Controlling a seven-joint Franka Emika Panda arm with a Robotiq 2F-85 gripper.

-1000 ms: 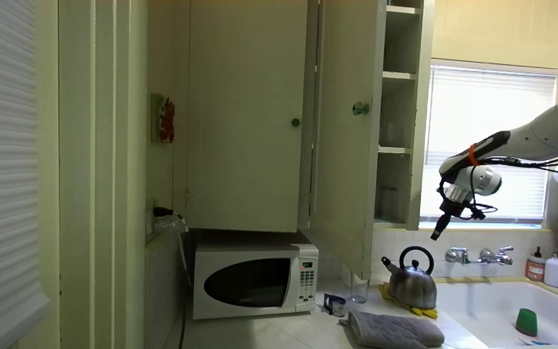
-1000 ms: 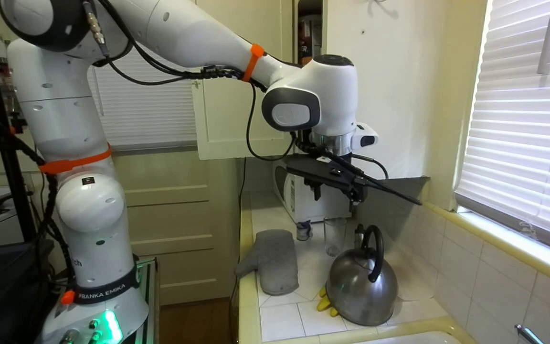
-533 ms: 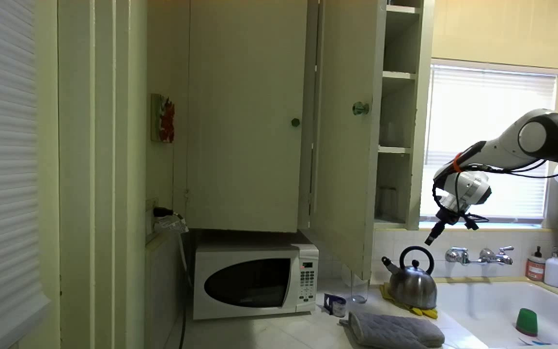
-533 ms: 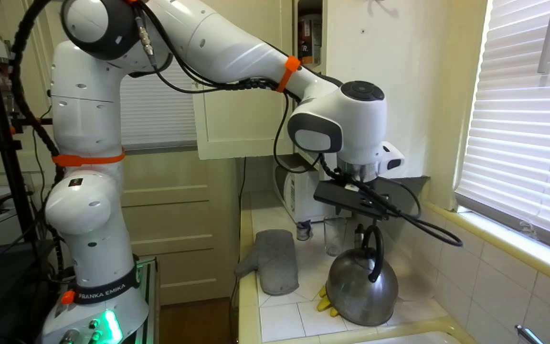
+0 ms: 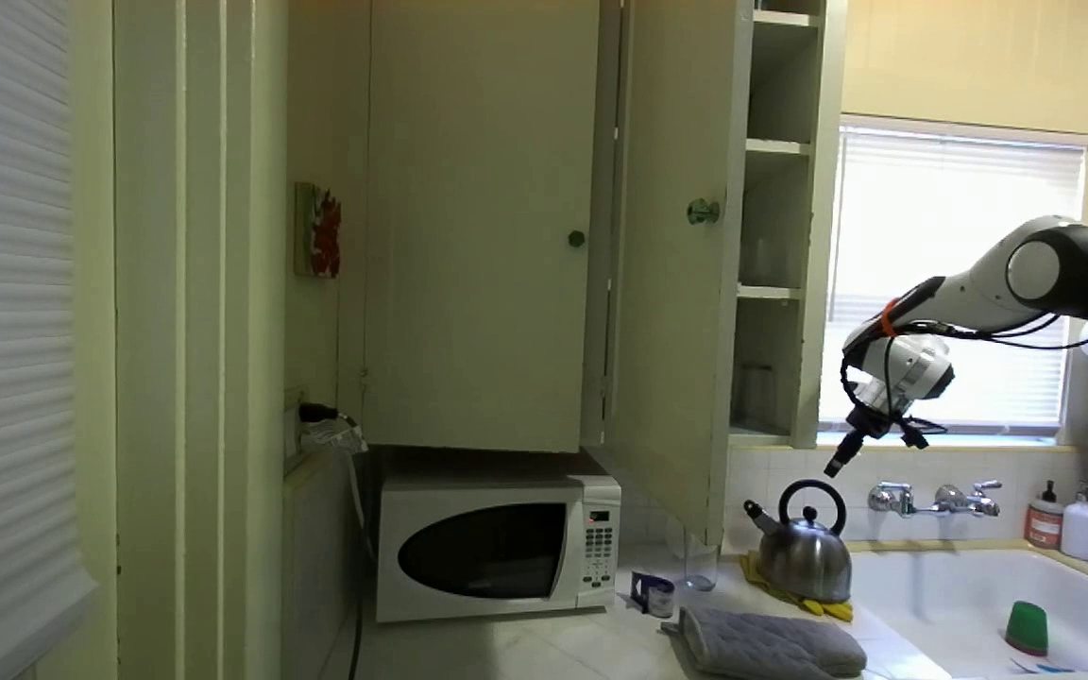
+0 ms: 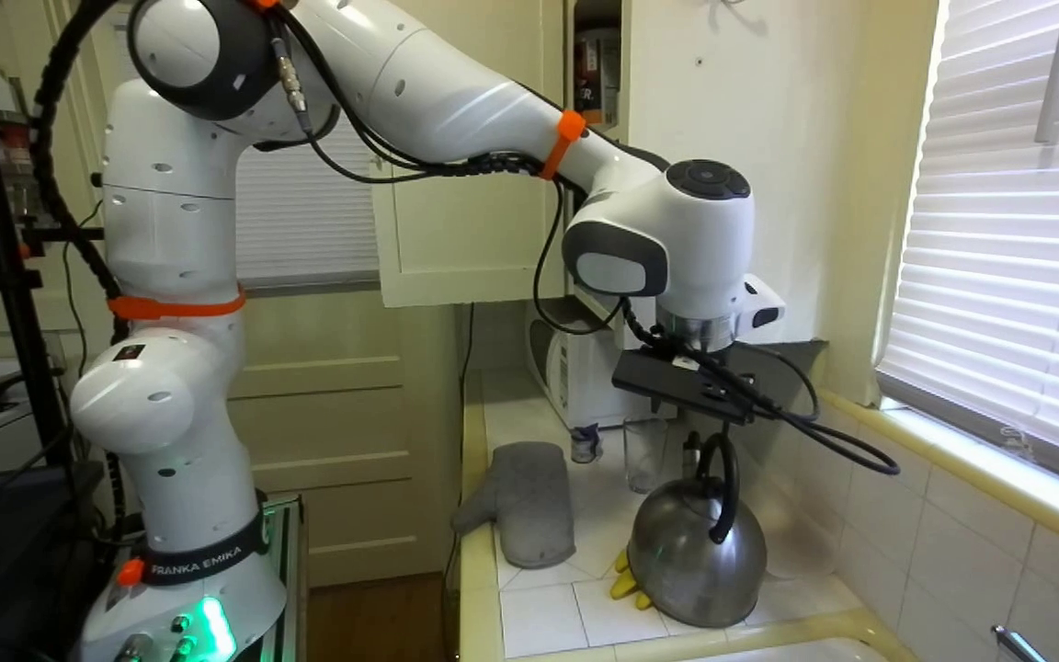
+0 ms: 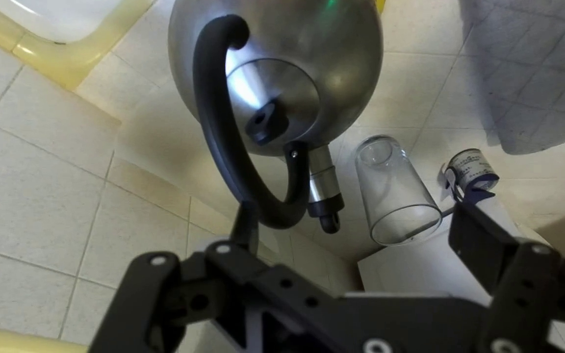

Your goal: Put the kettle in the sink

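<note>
One robot arm point(image 6: 456, 101) leans over a tiled kitchen counter point(image 6: 543, 621), its gripper point(image 7: 356, 215) just above the black handle point(image 7: 214, 113) of a steel kettle point(image 6: 697, 561) in both exterior views. The two fingers point(image 7: 481, 240) stand wide apart in the wrist view, with one close to the handle; whether that finger touches it cannot be told. The kettle sits upright on the counter, over part of a yellow glove point(image 6: 623, 581) and just beside the white sink point(image 5: 931, 586), where a green object point(image 5: 1027, 628) rests. Near the kettle stands a clear glass point(image 7: 395, 191); a gray oven mitt point(image 6: 537, 506) lies nearby. A white microwave point(image 5: 497, 548) stands on the same counter.
</note>
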